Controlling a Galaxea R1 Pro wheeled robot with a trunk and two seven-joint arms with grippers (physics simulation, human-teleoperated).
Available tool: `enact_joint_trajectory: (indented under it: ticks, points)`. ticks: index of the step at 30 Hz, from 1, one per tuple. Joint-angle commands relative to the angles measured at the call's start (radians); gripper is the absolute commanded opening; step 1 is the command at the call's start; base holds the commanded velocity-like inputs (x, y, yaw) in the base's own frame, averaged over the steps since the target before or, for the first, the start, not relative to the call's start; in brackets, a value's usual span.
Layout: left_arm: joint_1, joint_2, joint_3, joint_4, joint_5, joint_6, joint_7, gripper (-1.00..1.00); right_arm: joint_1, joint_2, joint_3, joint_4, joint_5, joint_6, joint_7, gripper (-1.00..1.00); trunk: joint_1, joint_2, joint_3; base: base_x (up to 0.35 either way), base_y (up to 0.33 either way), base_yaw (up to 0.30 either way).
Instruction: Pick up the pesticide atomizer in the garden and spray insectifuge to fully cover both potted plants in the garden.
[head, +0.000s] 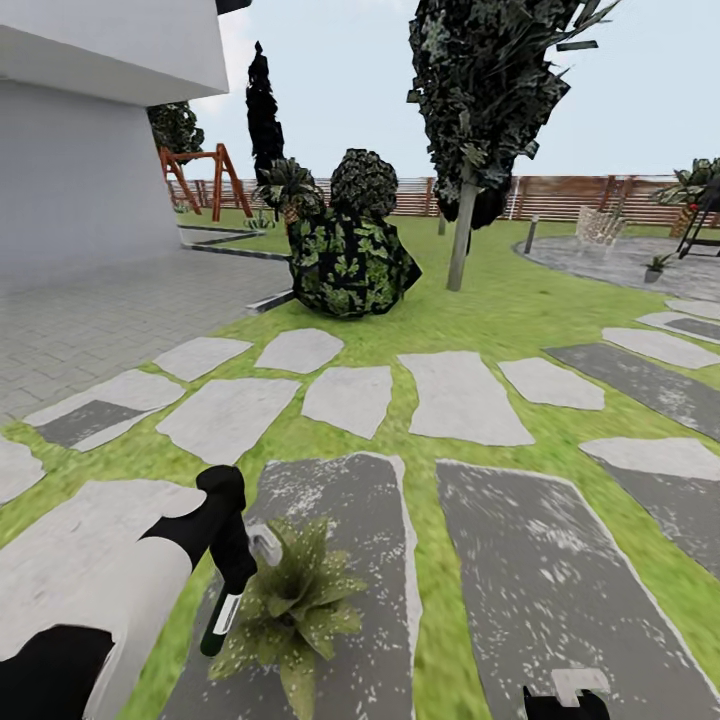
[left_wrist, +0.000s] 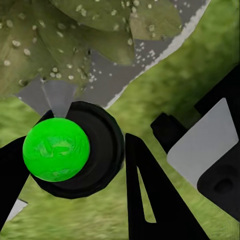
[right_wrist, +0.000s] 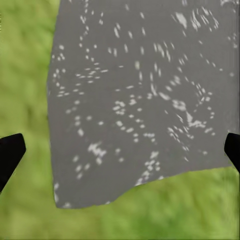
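Observation:
My left gripper (head: 232, 572) is shut on the pesticide atomizer (head: 222, 612), a slim dark bottle with a white label, held nose-down just left of a potted plant (head: 297, 602). That plant's green leaves carry white specks and it stands on a dark grey stepping stone (head: 345, 500). In the left wrist view the atomizer (left_wrist: 56, 149) shows end-on as a bright green disc in a black ring between the black fingers (left_wrist: 145, 200), with speckled plant leaves (left_wrist: 60, 45) just beyond. A second small potted plant (head: 657, 266) stands far off on the stone patio (head: 610, 262). My right gripper (right_wrist: 120, 150) hangs open over a speckled grey slab (right_wrist: 145, 95).
Pale and dark stepping stones (head: 460, 395) cross the lawn ahead. A big dark bush (head: 348, 260) and a tree trunk (head: 460, 235) stand mid-lawn. The white house wall (head: 90, 170) and paved yard lie left, and a brown slatted fence (head: 570, 195) closes the back.

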Motion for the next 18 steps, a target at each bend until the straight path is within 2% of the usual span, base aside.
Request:
enact_joint_trajectory:
  ticks: [1,4,7,14,17,18]
  points:
    - [-0.001,0.001,-0.004,-0.001,-0.006,0.011,-0.009,-1.0,-0.001,0.0,-0.007,0.002,0.011,-0.005,-0.003,1.0,0.0,0.0,-0.001,0.265,-0.174,0.232]
    - [0.002,0.001,-0.004,0.0,-0.006,0.011,-0.009,-1.0,-0.001,0.0,-0.007,0.002,0.011,-0.005,-0.003,1.0,0.0,0.0,-0.001,0.271,-0.167,0.262]
    - [0.007,0.0,-0.003,0.0,-0.007,0.011,-0.009,-1.0,-0.001,0.0,-0.007,0.002,0.011,-0.005,-0.003,1.0,0.0,0.0,-0.001,0.096,-0.06,0.226]
    - [0.007,0.003,-0.008,-0.001,-0.007,0.011,-0.009,-1.0,-0.001,0.0,-0.007,0.002,0.011,-0.005,-0.003,1.0,0.0,0.0,-0.001,0.005,-0.003,0.023]
    - [0.004,0.003,-0.005,-0.007,-0.008,0.014,0.04,-1.0,-0.001,0.0,-0.007,0.002,0.011,-0.005,-0.003,1.0,0.0,0.0,-0.001,0.0,0.0,0.171]
    - [0.004,0.001,-0.001,-0.011,-0.007,0.027,0.089,-1.0,-0.001,0.0,-0.007,0.002,0.011,-0.005,-0.003,1.0,0.0,0.0,-0.001,0.0,0.0,0.252]
